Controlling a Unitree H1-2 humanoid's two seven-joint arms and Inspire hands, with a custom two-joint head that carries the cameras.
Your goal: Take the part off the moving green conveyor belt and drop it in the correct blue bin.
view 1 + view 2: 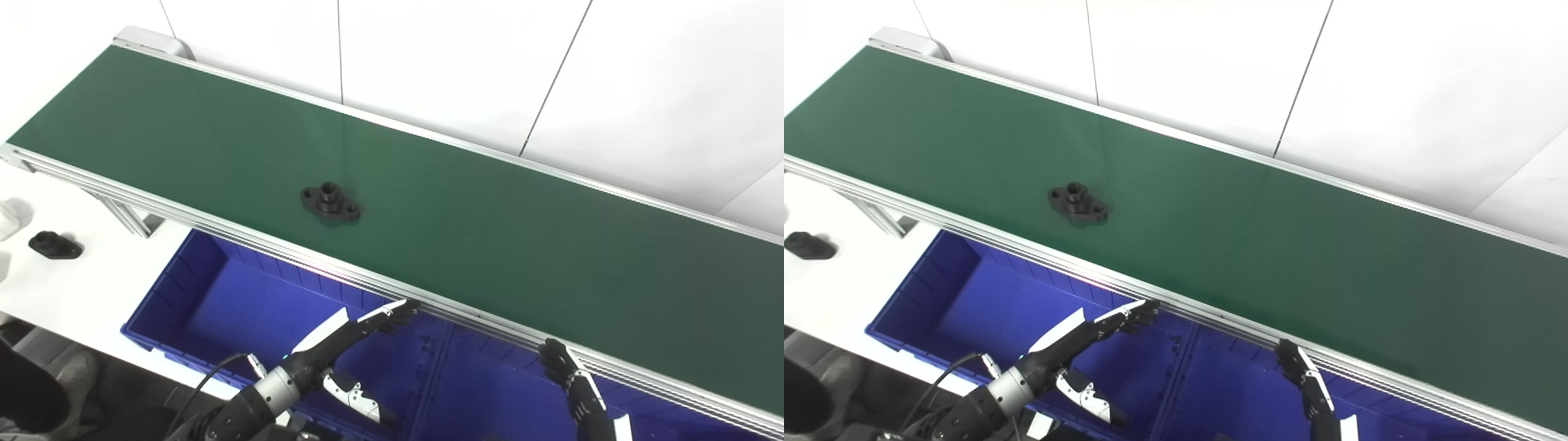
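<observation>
The black flanged part (330,203) lies flat on the green conveyor belt (490,233), well beyond the fingertips of the left hand (343,334) and off to their left. That hand holds nothing — its fingers (395,310) are stretched out and apart, tips near the belt's silver rail (257,242), above the blue bin (202,300). The right hand (569,373) is also empty, fingers spread and pointing up at the rail. A second black part (54,245) sits on the white table (79,288), far left of both hands.
</observation>
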